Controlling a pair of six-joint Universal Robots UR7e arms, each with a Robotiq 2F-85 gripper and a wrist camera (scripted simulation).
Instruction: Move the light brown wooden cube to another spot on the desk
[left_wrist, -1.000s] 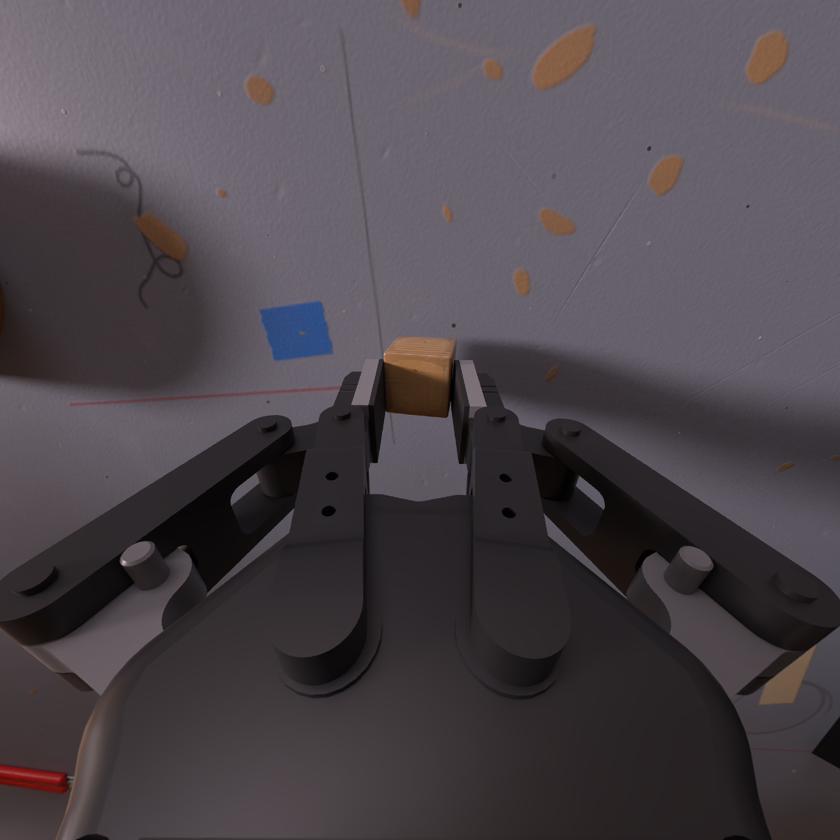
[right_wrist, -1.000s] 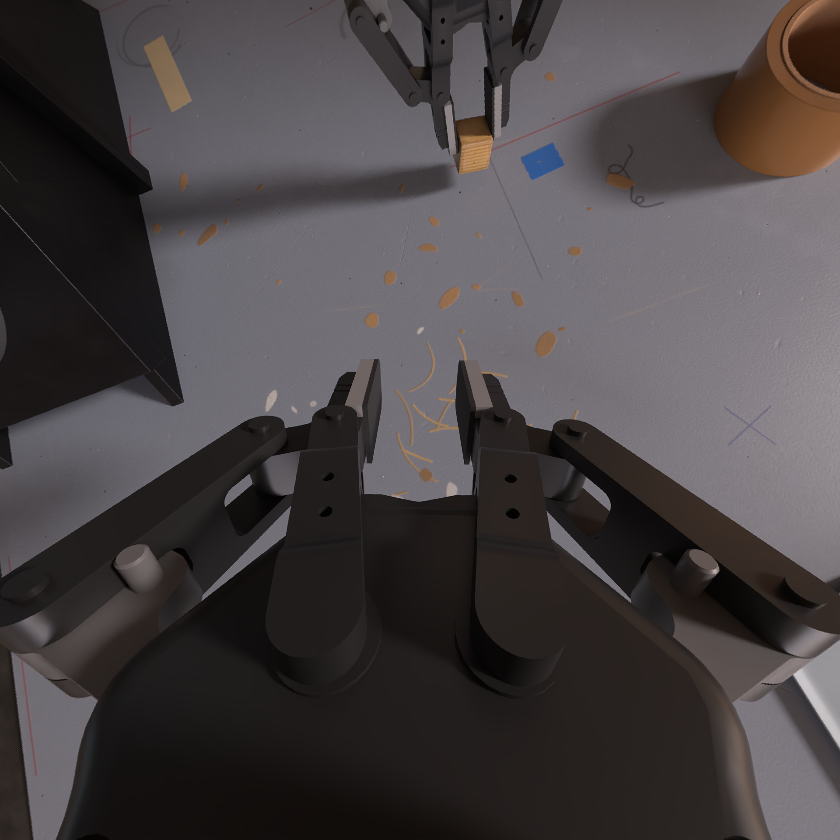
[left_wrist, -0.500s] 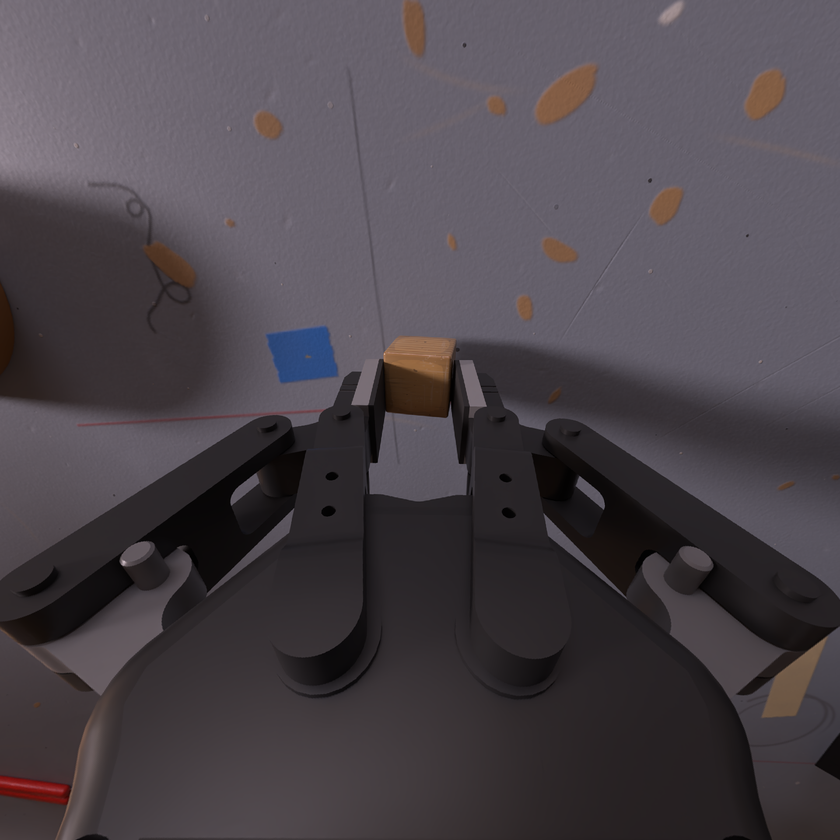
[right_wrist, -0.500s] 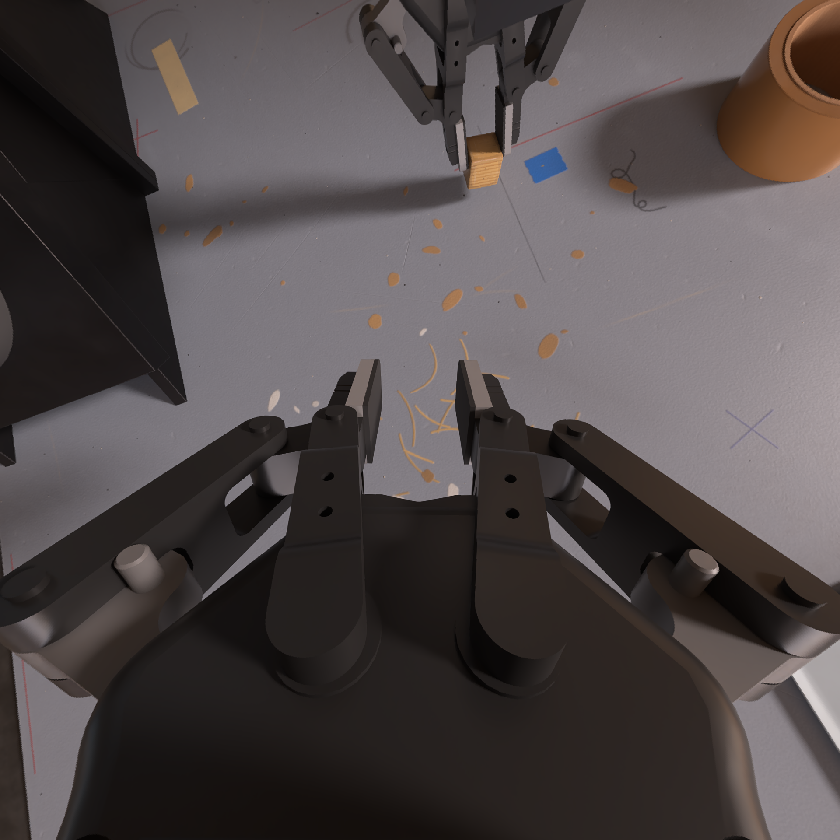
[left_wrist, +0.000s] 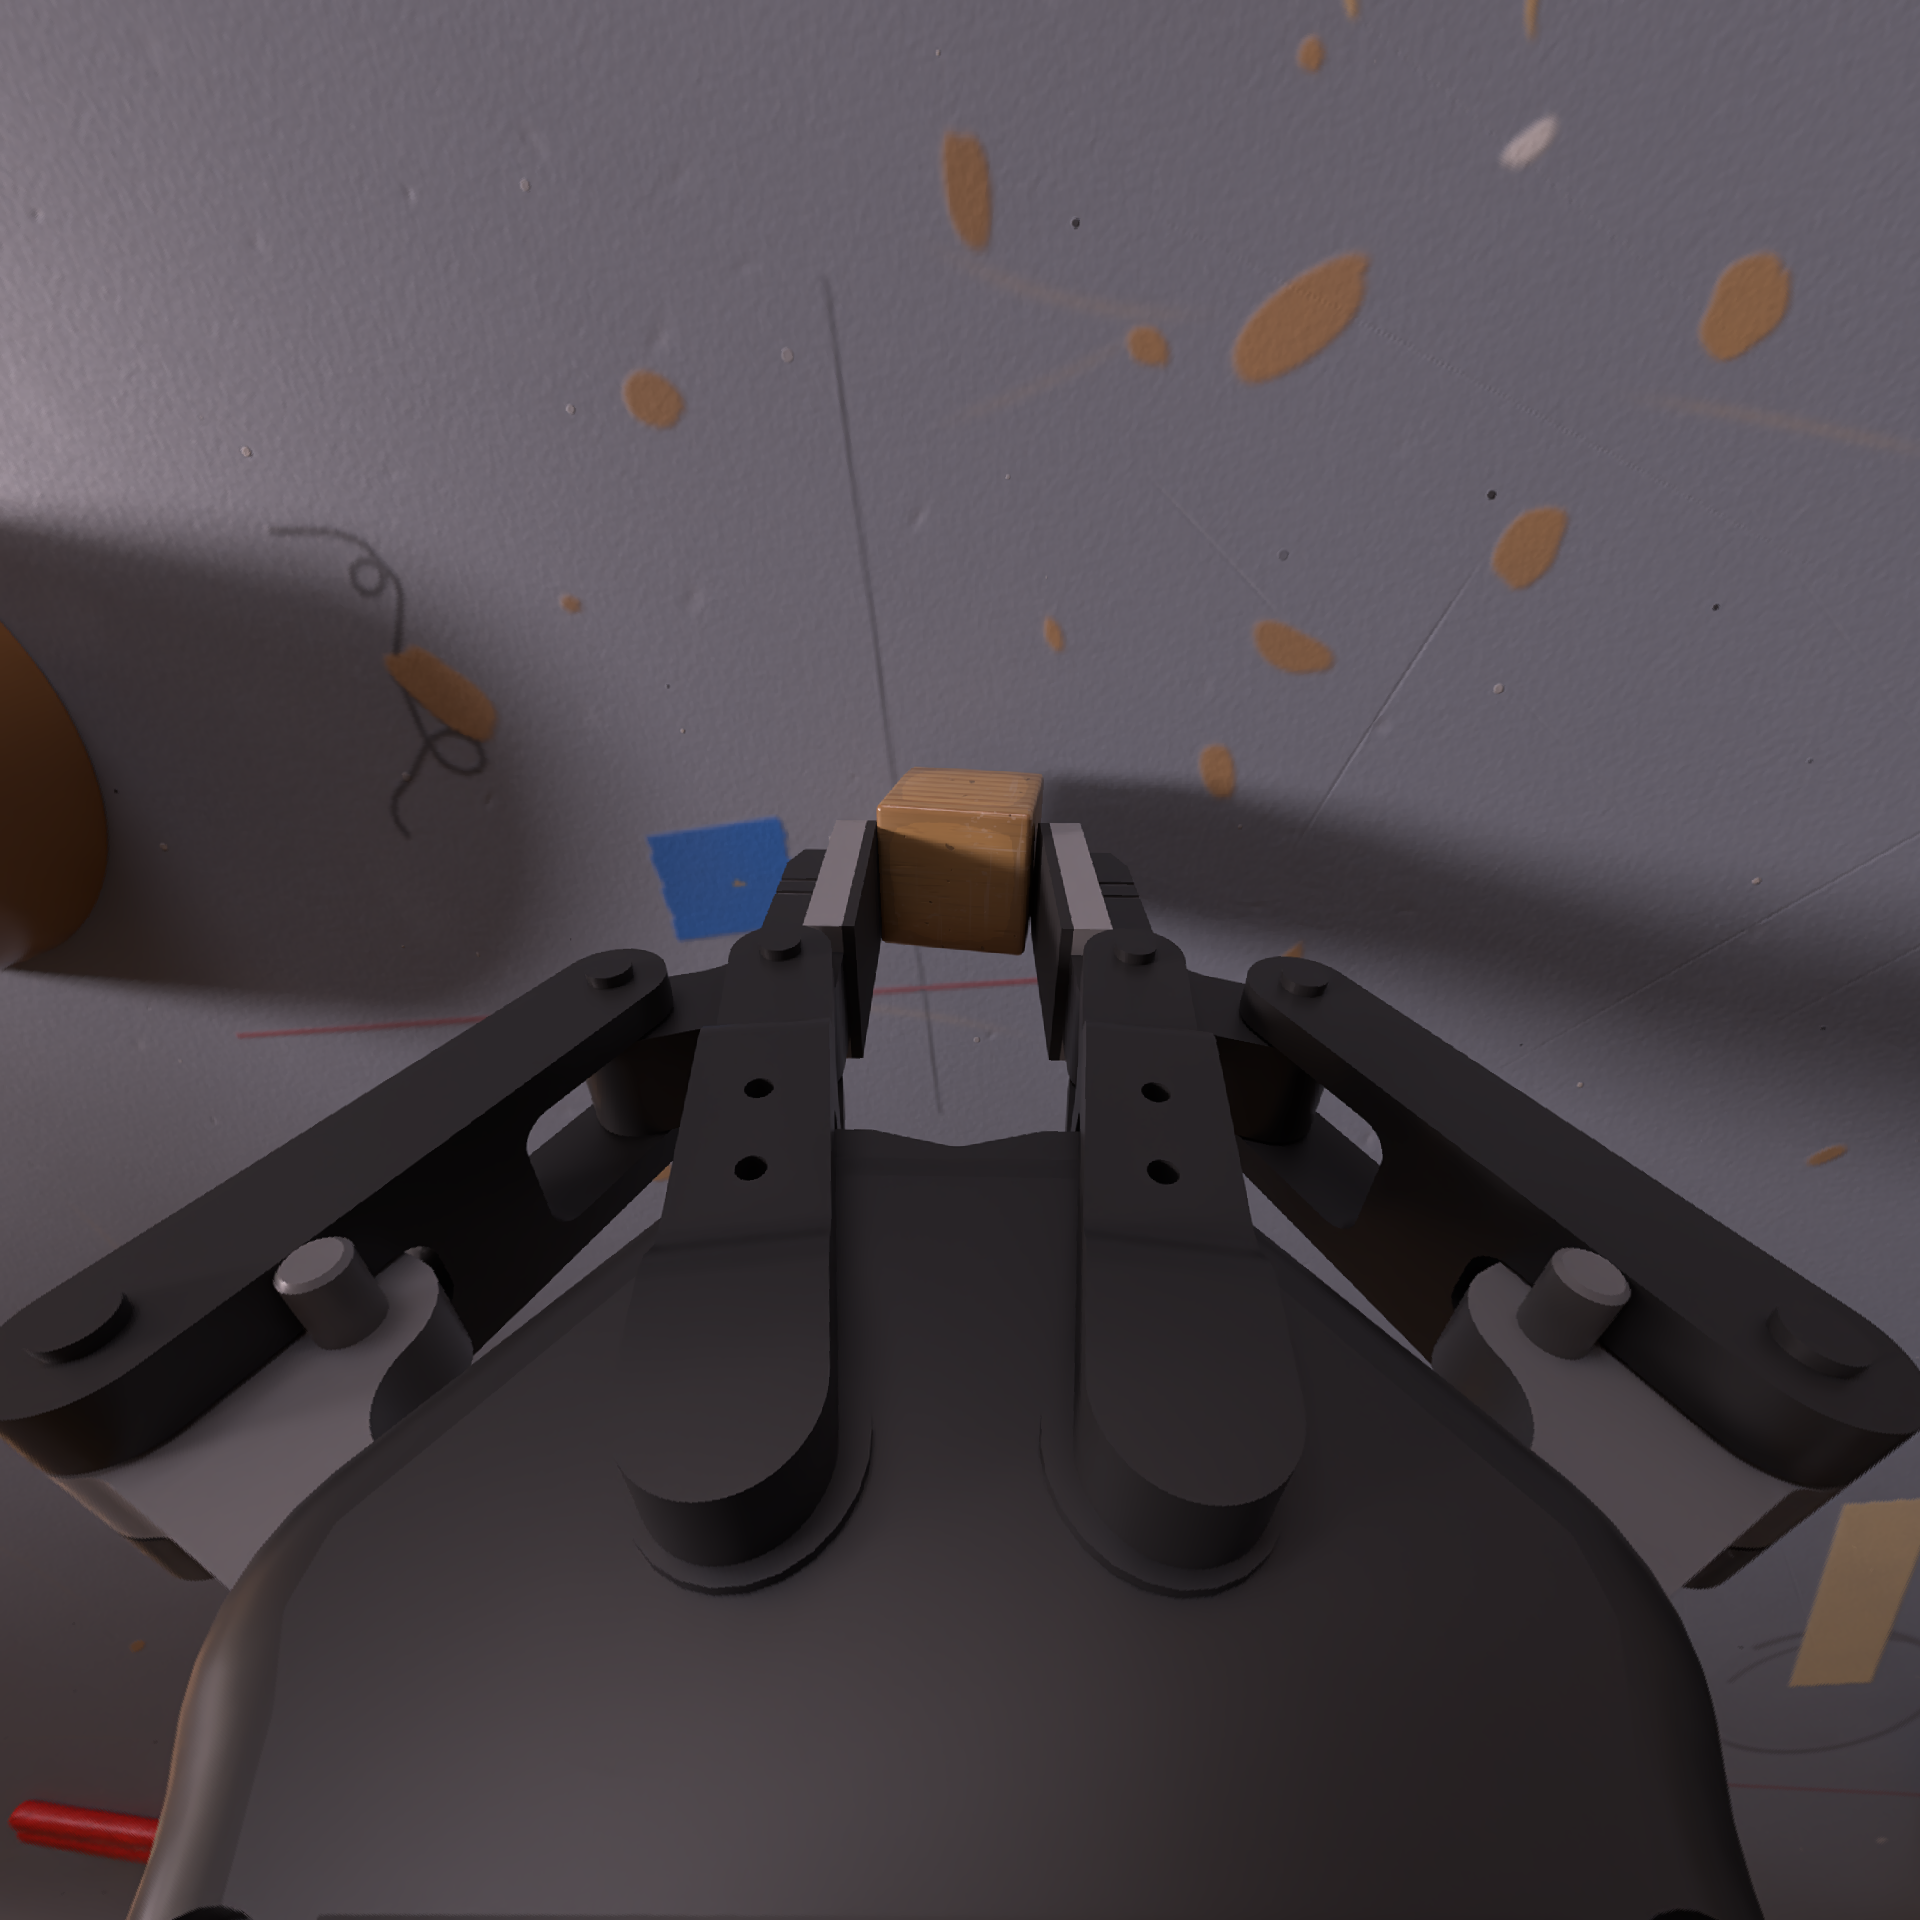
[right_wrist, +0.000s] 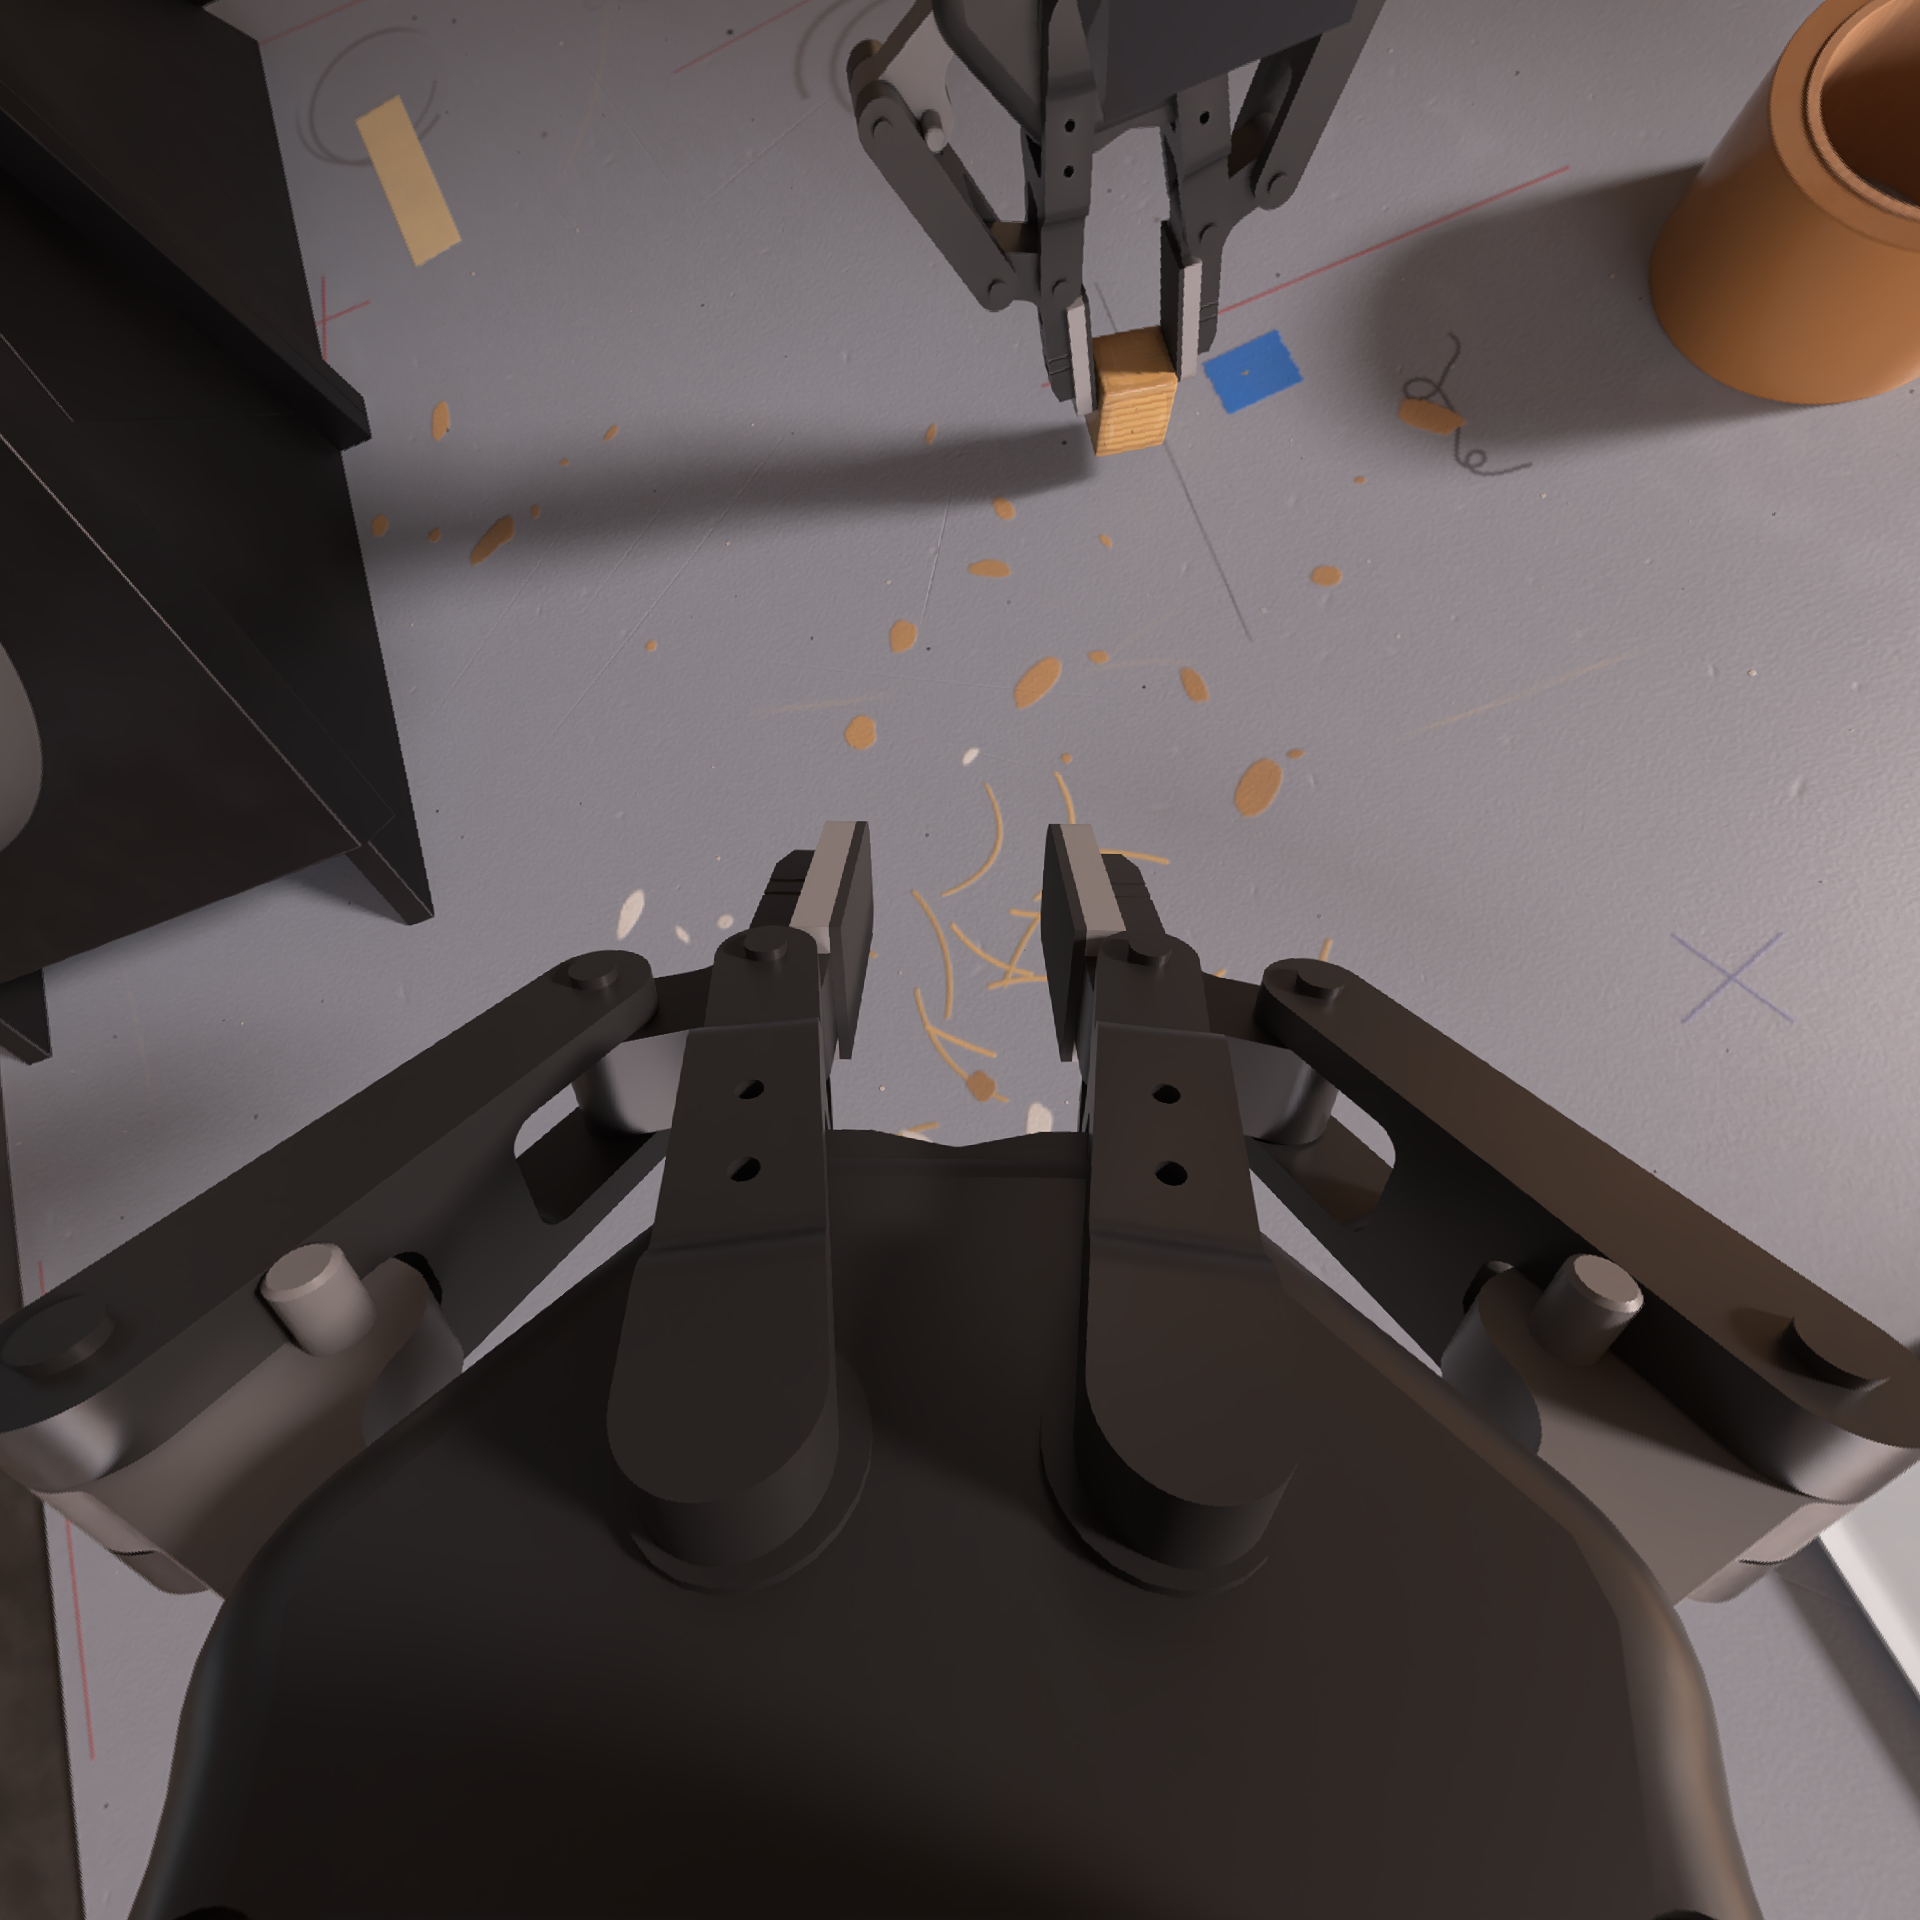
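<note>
The light brown wooden cube (left_wrist: 958, 873) is clamped between the pads of my left gripper (left_wrist: 956, 883), held above the grey desk (left_wrist: 1143, 520). In the right wrist view the same cube (right_wrist: 1132, 393) hangs in the left gripper (right_wrist: 1135, 343) at the top centre, clear of the desk with its shadow below. My right gripper (right_wrist: 956, 914) is open and empty, hovering over scattered wood shavings near the desk's middle.
A brown cylindrical pot (right_wrist: 1808, 218) stands at the right rear; its edge shows in the left wrist view (left_wrist: 42, 810). A black shelf unit (right_wrist: 177, 540) fills the left side. A blue tape patch (right_wrist: 1252, 371) lies beside the cube. A tan tape strip (right_wrist: 407, 194) lies far left.
The left gripper has risen with the cube; the desk marks look smaller and farther below. In the right wrist view the left gripper and cube have shifted toward the camera. The right gripper stays open.
</note>
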